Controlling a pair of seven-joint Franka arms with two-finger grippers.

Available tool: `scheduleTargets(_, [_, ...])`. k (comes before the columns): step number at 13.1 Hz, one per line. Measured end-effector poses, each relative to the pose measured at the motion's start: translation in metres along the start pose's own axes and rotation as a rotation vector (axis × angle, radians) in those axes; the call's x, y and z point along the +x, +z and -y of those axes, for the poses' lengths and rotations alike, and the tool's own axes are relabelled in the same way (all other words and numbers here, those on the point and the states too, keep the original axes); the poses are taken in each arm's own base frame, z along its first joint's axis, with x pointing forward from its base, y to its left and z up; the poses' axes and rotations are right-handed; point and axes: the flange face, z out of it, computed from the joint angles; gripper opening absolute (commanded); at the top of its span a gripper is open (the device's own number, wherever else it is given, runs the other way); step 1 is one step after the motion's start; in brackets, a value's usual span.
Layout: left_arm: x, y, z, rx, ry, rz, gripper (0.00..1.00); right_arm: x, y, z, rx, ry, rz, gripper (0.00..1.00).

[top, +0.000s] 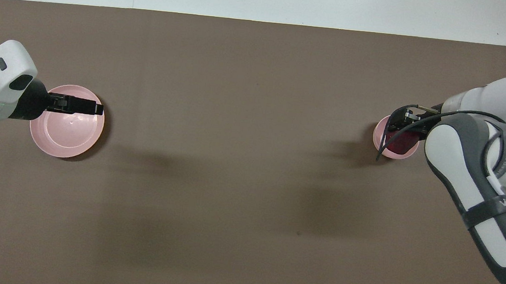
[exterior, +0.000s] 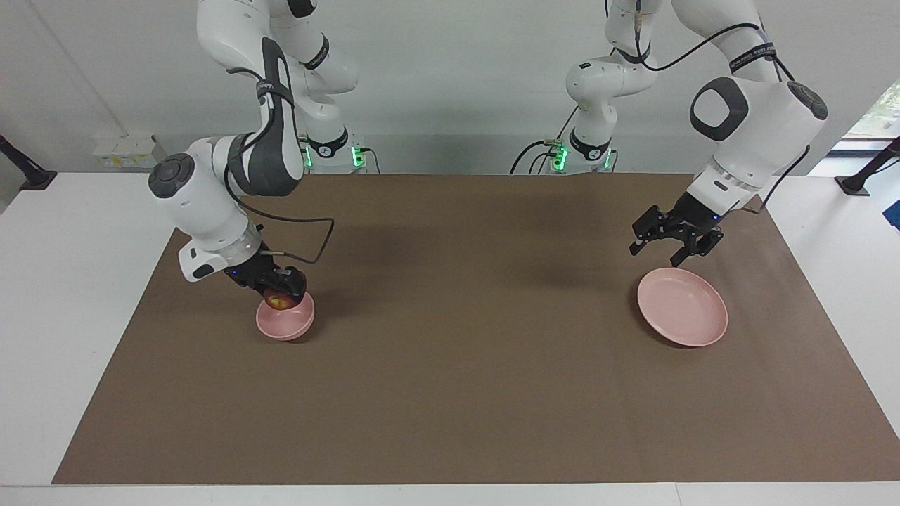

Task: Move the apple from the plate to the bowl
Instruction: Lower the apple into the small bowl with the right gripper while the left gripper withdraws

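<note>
Surface: brown mat (exterior: 450,365) is covering a white table (exterior: 63,295), with a pale wall standing at the robots' end.
Left gripper (exterior: 669,251): it is hanging in the air over the plate, its two black fingers (exterior: 638,246) spreading apart and gripping nothing.
Right gripper (exterior: 281,289): it is reaching down at the bowl's mouth, right at the apple, its fingers gripping the fruit.
Apple (exterior: 279,302): small, roundish and dark red with a yellowish-tan patch facing up, it is held at the bowl's mouth between the right gripper's fingers; in the overhead view it is showing only as a dark red patch (top: 401,145) inside the bowl.
Bowl (exterior: 288,325): small, deep and pale pink, it is resting on the mat toward the right arm's end of the table.
Plate (exterior: 685,313): wide, flat and pale pink with a low rim, it is lying toward the left arm's end of the table, well apart from the bowl, and carrying nothing.
Count: one apple, one bowl, one plate, two arms, each with one gripper.
</note>
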Motion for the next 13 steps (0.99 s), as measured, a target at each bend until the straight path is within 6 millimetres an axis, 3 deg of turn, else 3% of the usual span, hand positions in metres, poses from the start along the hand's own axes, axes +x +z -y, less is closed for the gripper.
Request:
scheduleTargets(6, [0.008, -0.010, -0.007, 0.100, 0.044, 0.002, 1.00, 0.010, 0.022, -0.011, -0.009, -0.016, -0.012, 0.00])
scheduleTargets(9, [0.023, -0.039, 0.010, 0.131, 0.041, 0.052, 1.00, 0.012, 0.028, -0.014, -0.010, -0.024, -0.015, 0.00])
scheduleTargets(12, [0.038, -0.085, -0.008, 0.196, 0.087, 0.107, 1.00, 0.015, 0.038, -0.015, -0.012, -0.022, -0.017, 0.02])
scheduleTargets(13, [0.037, -0.099, -0.014, 0.203, 0.089, 0.128, 1.00, 0.016, 0.041, -0.015, -0.013, -0.021, -0.020, 0.13])
